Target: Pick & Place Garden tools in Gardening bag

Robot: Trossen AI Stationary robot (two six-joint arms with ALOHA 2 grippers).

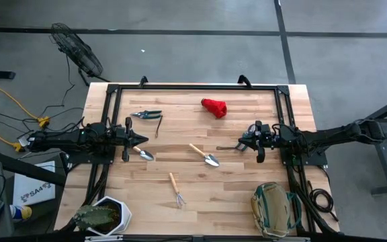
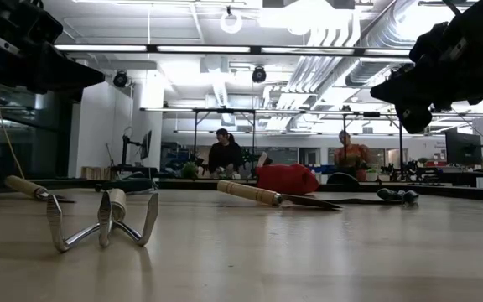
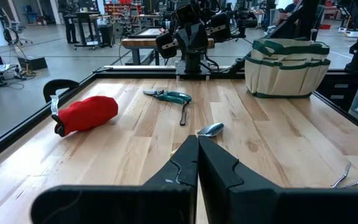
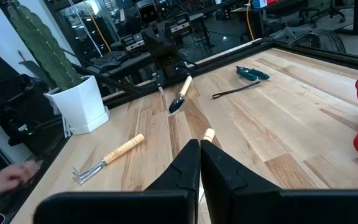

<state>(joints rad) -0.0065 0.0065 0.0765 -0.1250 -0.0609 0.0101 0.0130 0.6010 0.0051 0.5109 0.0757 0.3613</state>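
Observation:
My left gripper (image 1: 144,140) (image 3: 197,140) hangs shut and level above the table's left side. A wooden-handled trowel (image 1: 143,154) lies just beside and below it, blade (image 3: 211,129) toward the middle. My right gripper (image 1: 237,146) (image 4: 199,144) hangs shut above the right side, holding nothing. A second trowel (image 1: 205,155) lies flat at the centre and a pronged rake (image 1: 175,189) rests nearer the front edge. Green-handled pruning shears (image 1: 146,115) and a red lump (image 1: 214,107) lie toward the far edge. The khaki gardening bag (image 1: 274,208) stands at the near right corner.
A cactus in a white hexagonal pot (image 1: 106,216) stands at the near left corner. A black frame (image 1: 193,86) runs around the tabletop. People sit at desks in the room beyond the far edge (image 2: 225,155). Bare wood lies between the rake and the bag.

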